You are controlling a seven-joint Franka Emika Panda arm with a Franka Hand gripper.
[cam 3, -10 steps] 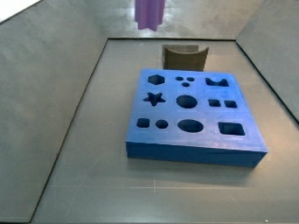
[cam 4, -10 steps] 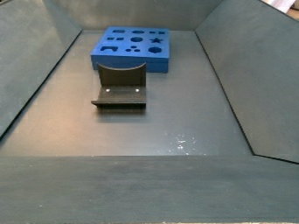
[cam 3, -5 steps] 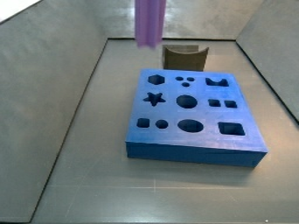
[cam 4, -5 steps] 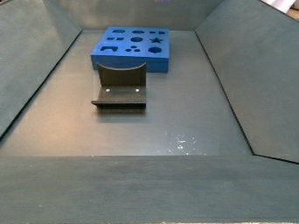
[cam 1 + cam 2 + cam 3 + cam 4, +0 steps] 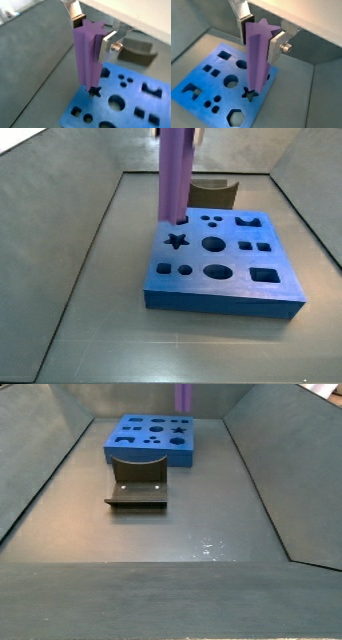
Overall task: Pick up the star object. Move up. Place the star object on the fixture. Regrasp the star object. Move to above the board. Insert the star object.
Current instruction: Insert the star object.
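Note:
The star object (image 5: 87, 57), a light purple long prism, hangs upright with the gripper (image 5: 91, 31) shut on its upper end; silver fingers (image 5: 276, 47) press its two sides in both wrist views. Its lower end sits right over the star-shaped hole (image 5: 251, 94) of the blue board (image 5: 208, 82). In a side view the star object (image 5: 175, 173) comes down from the upper edge, its tip just above the board (image 5: 227, 288) near the star-shaped hole (image 5: 174, 240). The gripper's fingertips just show at the upper edge of that side view. The dark fixture (image 5: 211, 193) stands behind the board.
Grey sloping walls enclose the floor on all sides. The fixture (image 5: 138, 487) stands nearer the camera than the board (image 5: 151, 439) in a side view, where the star object (image 5: 183, 396) shows only at the upper edge. The board carries round, square and hexagonal holes.
The star object has come down from the top of the side view until its lower end is close above the board's star-shaped hole. Board and fixture have not moved.

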